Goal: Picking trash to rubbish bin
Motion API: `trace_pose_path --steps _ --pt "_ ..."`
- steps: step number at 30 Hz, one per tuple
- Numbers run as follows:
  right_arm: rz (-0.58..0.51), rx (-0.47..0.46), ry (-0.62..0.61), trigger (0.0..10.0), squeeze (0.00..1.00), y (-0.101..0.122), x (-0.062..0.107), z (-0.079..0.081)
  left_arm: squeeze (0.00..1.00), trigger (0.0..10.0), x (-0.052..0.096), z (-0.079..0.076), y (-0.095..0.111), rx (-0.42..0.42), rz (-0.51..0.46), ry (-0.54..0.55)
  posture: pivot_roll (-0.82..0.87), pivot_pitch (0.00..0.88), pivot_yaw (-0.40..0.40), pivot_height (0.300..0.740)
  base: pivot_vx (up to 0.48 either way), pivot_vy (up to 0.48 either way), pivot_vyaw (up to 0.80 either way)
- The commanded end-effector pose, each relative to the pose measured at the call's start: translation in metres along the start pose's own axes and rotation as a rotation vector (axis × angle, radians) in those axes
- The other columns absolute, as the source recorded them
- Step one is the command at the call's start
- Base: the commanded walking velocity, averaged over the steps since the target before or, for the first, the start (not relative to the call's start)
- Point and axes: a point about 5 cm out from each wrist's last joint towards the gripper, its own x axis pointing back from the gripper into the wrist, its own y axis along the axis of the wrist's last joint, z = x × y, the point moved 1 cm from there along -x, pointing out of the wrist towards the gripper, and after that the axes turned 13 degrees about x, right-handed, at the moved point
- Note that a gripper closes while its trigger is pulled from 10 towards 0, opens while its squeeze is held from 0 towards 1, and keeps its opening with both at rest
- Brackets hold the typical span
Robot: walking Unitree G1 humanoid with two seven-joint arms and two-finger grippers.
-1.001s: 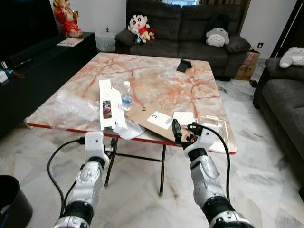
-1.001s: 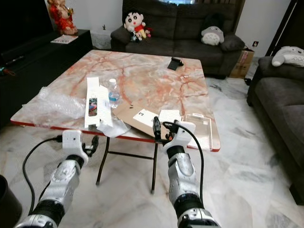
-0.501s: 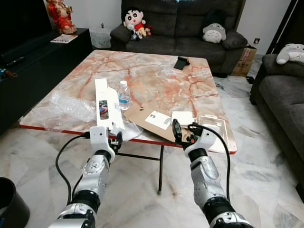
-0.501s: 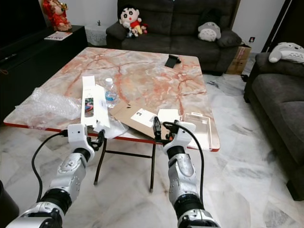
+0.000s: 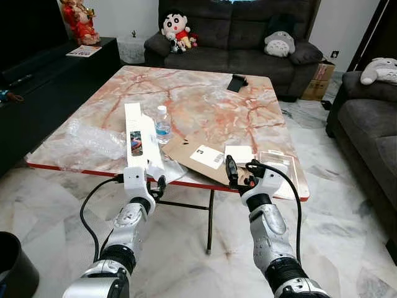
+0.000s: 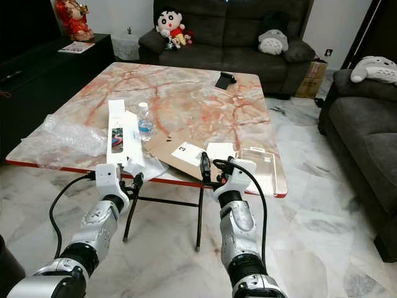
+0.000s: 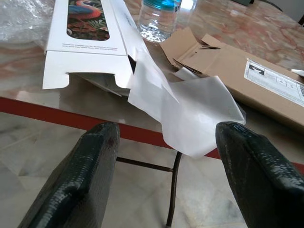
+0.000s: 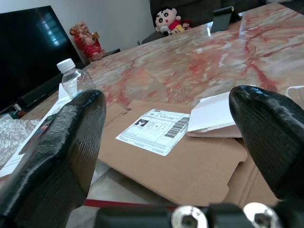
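Trash lies on the marble table (image 5: 205, 102): a long white box (image 5: 138, 139) with a flamingo picture, a water bottle (image 5: 164, 124), flattened cardboard (image 5: 192, 152) with a label, and a crumpled white paper (image 5: 169, 169) hanging over the front edge. My left gripper (image 5: 158, 184) is open, just in front of that paper (image 7: 190, 114). My right gripper (image 5: 239, 175) is open at the table's front edge, facing the cardboard (image 8: 190, 161). A black bin (image 5: 11, 264) stands on the floor at the lower left.
Bubble wrap (image 5: 93, 139) covers the table's left part. A small white box (image 5: 239, 154) and a clear plastic tray (image 5: 279, 166) sit near the front right corner. A black object (image 5: 237, 82) lies at the far edge. Sofas (image 5: 248, 43) stand behind and to the right.
My left arm has moved a little, so its gripper now sits close in front of the white paper at the table edge. The right arm has hardly moved.
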Motion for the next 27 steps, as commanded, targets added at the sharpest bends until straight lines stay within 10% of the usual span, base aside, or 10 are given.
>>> trace_pose_path --steps 1,27 --pt "-0.006 0.012 0.012 10.0 0.00 0.003 0.000 0.000 0.00 10.0 -0.003 -0.002 0.005 0.006 -0.009 0.010 0.13 0.003 -0.061 0.740 0.000 0.000 0.00" --pt "-0.066 0.023 0.075 10.0 0.00 0.029 -0.007 0.007 0.00 10.0 -0.005 -0.006 0.003 -0.005 -0.002 0.007 0.08 0.096 -0.076 0.740 0.000 0.000 0.00"
